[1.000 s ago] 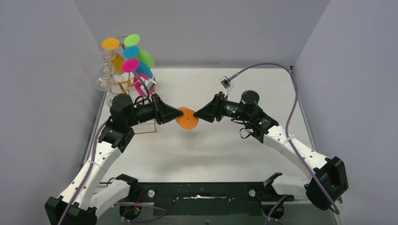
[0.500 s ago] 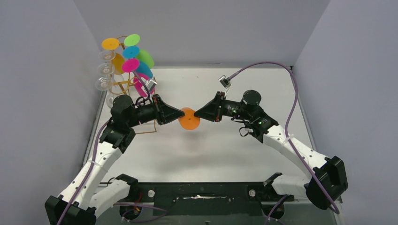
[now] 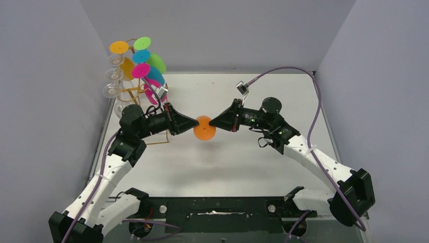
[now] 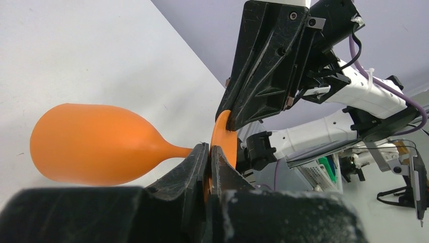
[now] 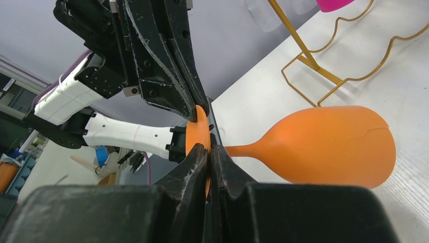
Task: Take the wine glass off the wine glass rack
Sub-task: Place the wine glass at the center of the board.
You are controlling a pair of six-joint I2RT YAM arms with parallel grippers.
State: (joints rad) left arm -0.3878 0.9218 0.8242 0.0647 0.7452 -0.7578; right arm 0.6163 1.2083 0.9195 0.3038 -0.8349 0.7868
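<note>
Wine glass (image 3: 204, 127), one, orange and opaque, already off the wine glass rack (image 3: 130, 92) and held upside down over the middle of the table (image 3: 243, 162), well apart from the rack at the far left. As far as I can tell it hangs clear of the surface. The rack carries other glasses (image 3: 141, 55), coloured and clear. My left gripper (image 4: 208, 152) is clamped narrow on the rim of the flat foot (image 4: 225, 134). My right gripper (image 5: 208, 152) is pinched on the same foot from the opposite side, so both sets of jaws meet on one thin disc with the bowl (image 5: 329, 144) hanging down below it. Handling, by my judgement: it is light and stiff, with the look of moulded plastic rather than glass. The skin is smooth and likely slippery under hard pads. The stem is slender and is the weak part. A fine line crosses the bowl in the right wrist view, and I cannot tell whether it is a seam or a crack. Best hold: the foot close to the stem, or the stem itself, since the rounded bowl offers no flat for my fingers. Held by the foot edge alone, the bowl's overhang could swing the piece in the jaws.
</note>
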